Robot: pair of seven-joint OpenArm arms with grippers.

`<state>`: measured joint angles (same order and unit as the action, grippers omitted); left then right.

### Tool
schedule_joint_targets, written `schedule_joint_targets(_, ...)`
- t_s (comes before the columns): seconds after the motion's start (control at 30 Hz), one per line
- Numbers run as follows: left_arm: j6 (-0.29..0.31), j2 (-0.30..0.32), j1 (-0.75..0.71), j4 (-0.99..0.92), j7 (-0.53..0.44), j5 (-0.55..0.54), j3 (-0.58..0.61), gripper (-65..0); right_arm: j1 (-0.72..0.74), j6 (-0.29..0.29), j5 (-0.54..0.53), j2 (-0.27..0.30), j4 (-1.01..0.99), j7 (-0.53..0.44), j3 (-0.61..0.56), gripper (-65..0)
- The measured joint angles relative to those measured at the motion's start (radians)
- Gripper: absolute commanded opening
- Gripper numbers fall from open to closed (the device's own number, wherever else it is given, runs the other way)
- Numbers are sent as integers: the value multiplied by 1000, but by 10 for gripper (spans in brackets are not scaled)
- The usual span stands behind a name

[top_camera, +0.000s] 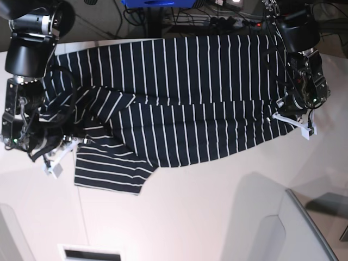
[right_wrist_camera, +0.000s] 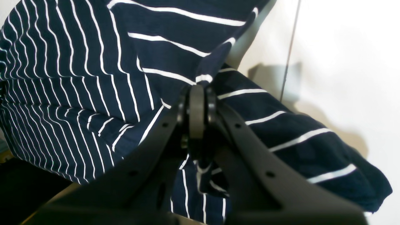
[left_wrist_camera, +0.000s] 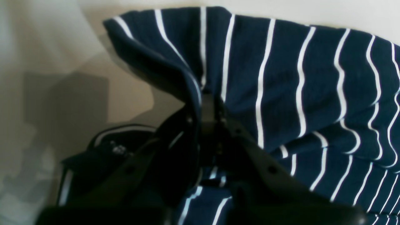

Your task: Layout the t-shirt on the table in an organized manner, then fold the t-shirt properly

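This looks like a robotics lab or test bench. Two black robot arms (top_camera: 27,81) (top_camera: 304,65) stand at opposite ends of a broad off-white table (top_camera: 190,217). Beyond the table's far edge run tangled cables (top_camera: 217,19), a blue unit (top_camera: 155,2) and small lit indicators, all dim and hard to make out.
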<state>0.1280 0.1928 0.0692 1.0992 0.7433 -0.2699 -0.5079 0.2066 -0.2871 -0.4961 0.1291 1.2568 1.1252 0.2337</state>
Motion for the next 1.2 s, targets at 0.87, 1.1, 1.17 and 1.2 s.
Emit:
schedule_joint_targets(0.87,-15,6,-20,201,126,11,-185,-385,-3,0,2,0,0,0,0,-650)
schedule_joint_targets(1.1,-16,31,23,153,114,19,-240,-383,-3,0,1,0,0,0,0,-650)
schedule_joint_targets(1.17,-16,41,70,73,116,14,-241,-382,-3,0,2,0,0,0,0,-650)
schedule_joint_targets(1.2,-11,50,92,37,116,4,-240,-378,-3,0,2,0,0,0,0,-650)
